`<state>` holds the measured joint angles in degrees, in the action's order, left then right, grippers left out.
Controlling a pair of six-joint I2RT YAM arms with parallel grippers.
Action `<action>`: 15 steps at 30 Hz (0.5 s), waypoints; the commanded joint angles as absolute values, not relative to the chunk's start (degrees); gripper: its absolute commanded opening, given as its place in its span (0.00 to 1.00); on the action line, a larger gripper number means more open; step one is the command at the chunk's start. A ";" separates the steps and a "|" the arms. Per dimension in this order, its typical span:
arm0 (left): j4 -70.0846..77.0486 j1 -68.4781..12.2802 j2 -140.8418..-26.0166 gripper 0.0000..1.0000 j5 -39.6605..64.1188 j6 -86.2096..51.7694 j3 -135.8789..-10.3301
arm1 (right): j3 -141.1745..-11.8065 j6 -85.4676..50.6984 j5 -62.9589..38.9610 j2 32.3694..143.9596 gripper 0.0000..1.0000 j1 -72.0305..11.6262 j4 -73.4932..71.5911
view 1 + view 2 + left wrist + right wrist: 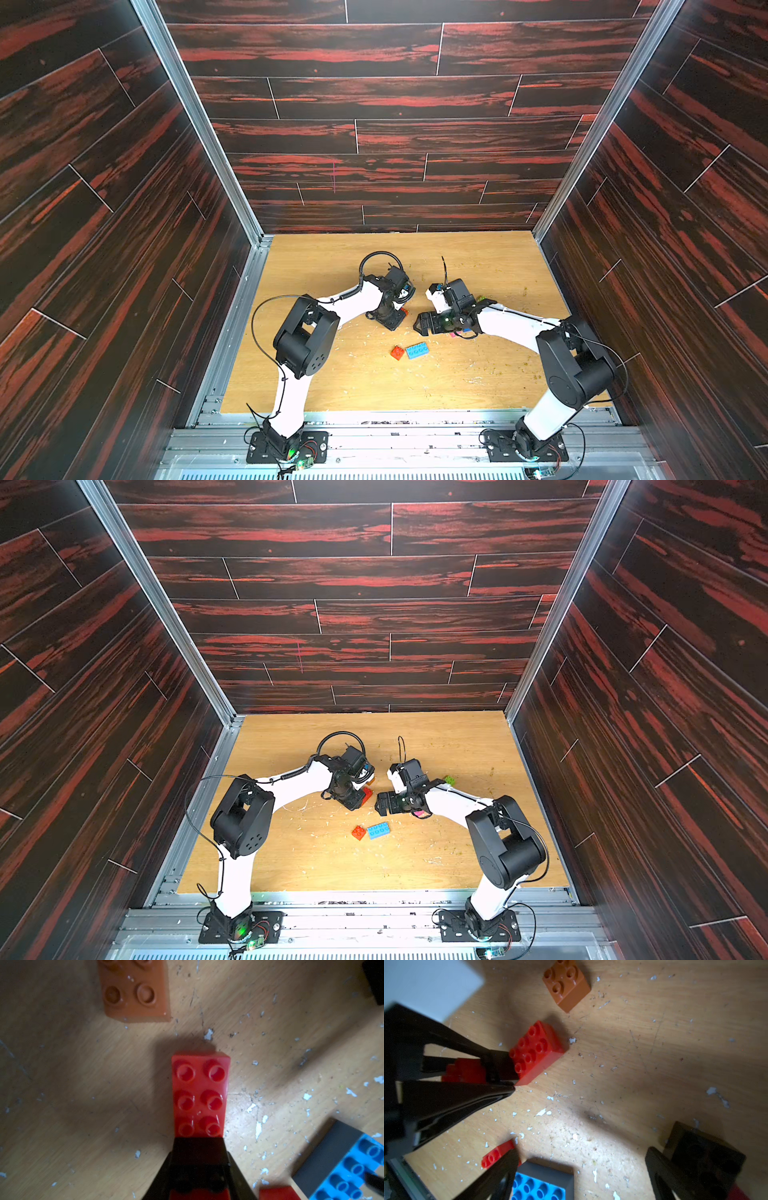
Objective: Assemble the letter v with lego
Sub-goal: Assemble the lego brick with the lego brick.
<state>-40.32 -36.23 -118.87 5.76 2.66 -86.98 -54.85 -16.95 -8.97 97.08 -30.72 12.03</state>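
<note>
My left gripper (199,1148) is shut on the long red lego brick (200,1093) and holds it low over the wooden table; its held end is hidden by the jaws. In a top view this brick (366,796) peeks out beside the left gripper (353,801). The right gripper (581,1169) stands open over bare table, just right of it, nothing between its fingers (500,1172). A small red brick (397,352) and a light blue long brick (417,350) lie side by side nearer the front. An orange-brown brick (566,982) sits beyond the held one.
A black brick (704,1157) lies beside the right gripper's outer finger. A green brick (449,779) and a pink one (419,813) show beside the right arm. Dark wood-pattern walls close three sides of the table (332,386), which is speckled with white flecks.
</note>
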 commanded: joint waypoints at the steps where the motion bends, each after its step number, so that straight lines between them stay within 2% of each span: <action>1: -52.63 -36.61 -125.56 0.29 5.40 4.21 -86.00 | -54.07 -17.27 -10.40 96.59 0.98 -30.32 11.73; 15: -61.06 -36.61 -130.87 0.29 2.44 9.23 -97.78 | -53.94 -17.24 -10.35 96.85 0.98 -30.06 11.59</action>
